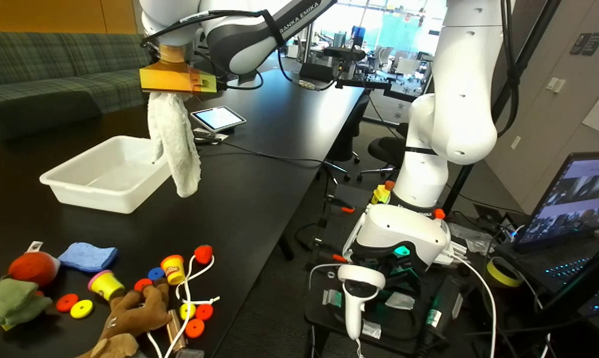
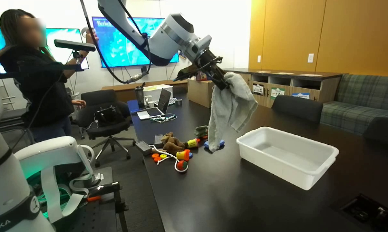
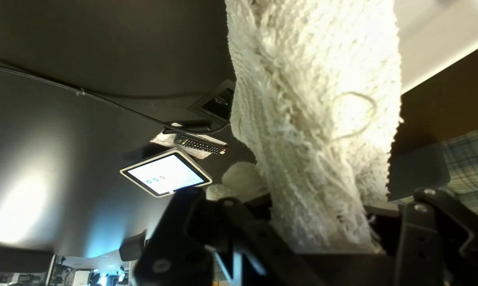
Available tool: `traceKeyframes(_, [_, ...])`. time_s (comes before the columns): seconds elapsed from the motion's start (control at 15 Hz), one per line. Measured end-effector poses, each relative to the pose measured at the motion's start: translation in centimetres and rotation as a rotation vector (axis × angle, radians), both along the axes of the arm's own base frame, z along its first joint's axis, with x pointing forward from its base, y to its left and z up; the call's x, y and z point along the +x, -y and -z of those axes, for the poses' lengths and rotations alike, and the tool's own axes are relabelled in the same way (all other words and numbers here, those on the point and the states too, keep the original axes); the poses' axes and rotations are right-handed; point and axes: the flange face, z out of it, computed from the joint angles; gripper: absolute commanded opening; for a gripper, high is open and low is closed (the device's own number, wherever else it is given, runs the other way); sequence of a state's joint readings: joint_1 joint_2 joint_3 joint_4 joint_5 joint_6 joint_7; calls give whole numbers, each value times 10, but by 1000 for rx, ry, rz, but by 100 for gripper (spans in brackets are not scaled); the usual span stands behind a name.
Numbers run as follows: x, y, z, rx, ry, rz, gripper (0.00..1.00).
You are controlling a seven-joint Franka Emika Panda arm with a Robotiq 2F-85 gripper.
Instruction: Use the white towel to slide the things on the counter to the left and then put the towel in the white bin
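My gripper (image 2: 224, 82) is shut on the white towel (image 2: 231, 106) and holds it high above the dark table. The towel hangs down in folds below the jaws. It also shows in an exterior view (image 1: 172, 139) and, large, in the wrist view (image 3: 314, 111), where it hides much of the fingertips. The white bin (image 1: 85, 191) stands on the table, upright, with nothing seen inside. It shows in both exterior views (image 2: 274, 169), and a part of it in the wrist view (image 3: 441, 35). The towel hangs near the bin, and its lower end is above the table.
A blue sponge (image 1: 88, 256), a brown plush toy (image 1: 138, 311), yellow tubs (image 1: 173, 270), small discs (image 1: 82, 309) and a red ball on white string (image 1: 203, 254) lie clustered near the table edge. A tablet (image 1: 218, 118) and remote (image 3: 201, 145) are farther along.
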State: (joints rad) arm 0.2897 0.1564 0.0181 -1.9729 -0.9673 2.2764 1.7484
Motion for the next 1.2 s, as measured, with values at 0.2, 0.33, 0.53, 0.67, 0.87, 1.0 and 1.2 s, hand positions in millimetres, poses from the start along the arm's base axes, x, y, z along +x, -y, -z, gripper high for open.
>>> traceKeyframes(0.2, [19,7,-9,22,26,-17,5])
traceKeyframes(0.33, [38,15,-12,37,9,-50,5])
traceKeyframes(0.53, [66,28,1,59,-106,-135,5])
traceKeyframes(0.67, [71,30,18,66,-200,-208,5])
traceKeyframes(0.87, [68,26,30,96,-317,-327,5])
traceKeyframes(1.0, [60,21,38,121,-394,-413,5])
traceKeyframes(1.2, [38,19,64,131,-536,-514,5])
